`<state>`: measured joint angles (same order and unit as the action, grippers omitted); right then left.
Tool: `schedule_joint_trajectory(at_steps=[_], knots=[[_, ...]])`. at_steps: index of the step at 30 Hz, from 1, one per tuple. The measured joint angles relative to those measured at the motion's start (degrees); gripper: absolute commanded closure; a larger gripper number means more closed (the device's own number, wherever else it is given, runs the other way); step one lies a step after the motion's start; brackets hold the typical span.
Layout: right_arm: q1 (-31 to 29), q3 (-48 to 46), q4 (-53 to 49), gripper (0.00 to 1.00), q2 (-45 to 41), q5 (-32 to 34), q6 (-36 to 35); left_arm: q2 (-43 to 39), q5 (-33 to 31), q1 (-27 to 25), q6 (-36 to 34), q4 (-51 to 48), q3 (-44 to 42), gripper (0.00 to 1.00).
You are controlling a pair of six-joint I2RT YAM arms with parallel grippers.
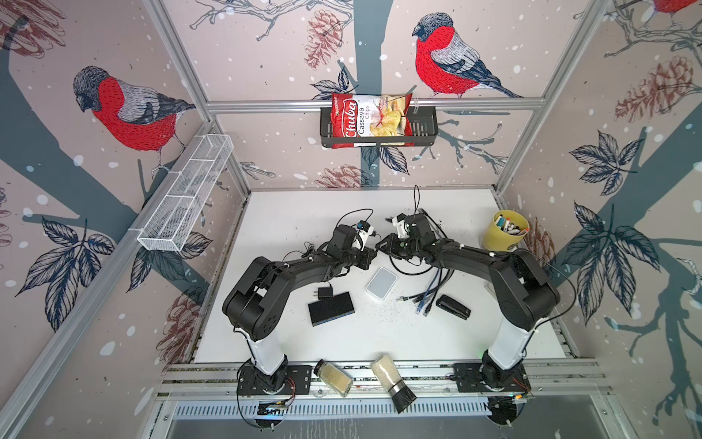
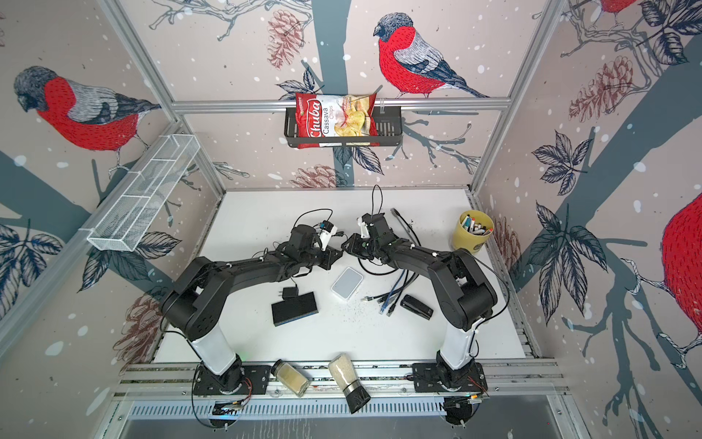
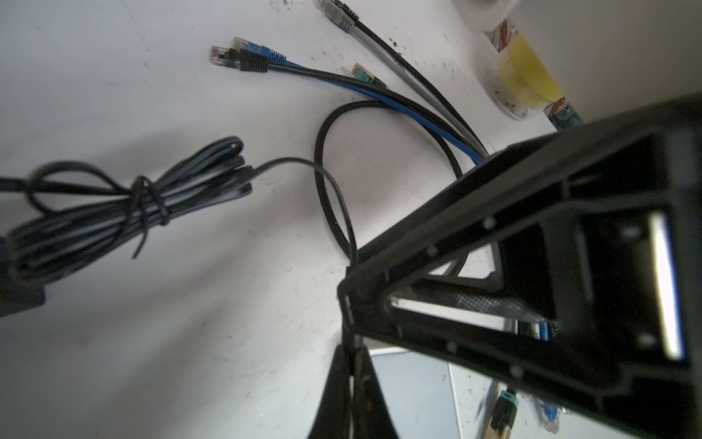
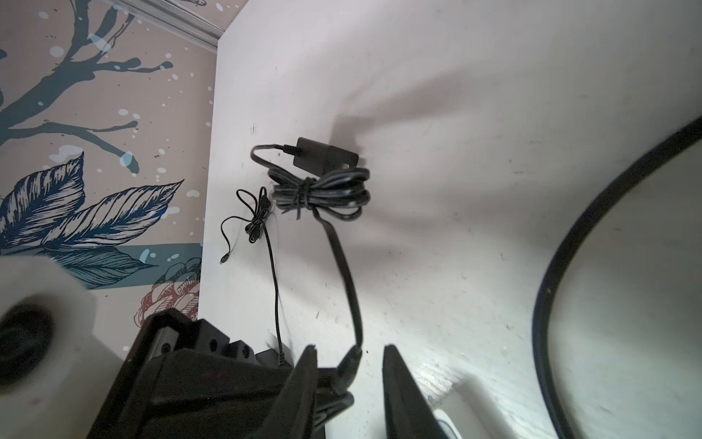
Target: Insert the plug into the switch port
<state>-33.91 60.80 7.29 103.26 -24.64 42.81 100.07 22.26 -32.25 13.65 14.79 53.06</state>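
Pinched tight in the left gripper (image 3: 349, 349), fingers (image 3: 334, 384) pressed together with no gap: the plug end of a thin black cord (image 4: 342, 266), though impossible to tell whether on the plug body or on the cord just behind it. Flanked by the right gripper (image 4: 348, 347), fingers (image 4: 399, 387) narrowly apart, one on each side of the plug (image 4: 347, 370), with bare table showing past at least one of them, so not yet clamped. Held in the air, tip to tip between the two grippers, just beyond the white switch (image 1: 381, 283) and farther from the black switch (image 1: 330, 308). Looks like a handover or regrasp, ahead of any insertion. Next: clamp the right fingers squarely on the plug body, release the left, then turn the tip toward a port. No port visible from here, nor any telling which switch to aim for. Small, dark, stubby and barrel-like, blurred at this range. Trailing away across the table (image 1: 304, 213) to a tied bundle (image 4: 323, 190) and its adapter (image 4: 326, 156); slack enough, probably, not to drag.
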Motion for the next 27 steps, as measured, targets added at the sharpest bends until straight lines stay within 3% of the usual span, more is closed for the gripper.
schedule_joint_trajectory(at_steps=[18, 22, 24, 27], knots=[[-0.1, 0.6, 2.8, 0.86, 1.2, -2.1, 2.5, -1.0, -0.2, 0.0, -0.2, -0.1, 0.2, 0.99], [-0.1, 0.7, 3.0, 0.95, 1.4, -2.3, 2.5, -1.0, -0.3, 0.0, -0.2, -0.4, 0.2, 0.97], [-0.1, 0.8, 3.0, 0.96, 1.4, -2.3, 2.5, -1.0, -0.5, 0.0, -0.3, -0.5, 0.2, 0.86], [-0.1, 1.1, 3.0, 0.96, 1.5, -2.3, 2.4, -1.5, -0.6, -0.1, -0.6, -0.5, 0.0, 0.58]])
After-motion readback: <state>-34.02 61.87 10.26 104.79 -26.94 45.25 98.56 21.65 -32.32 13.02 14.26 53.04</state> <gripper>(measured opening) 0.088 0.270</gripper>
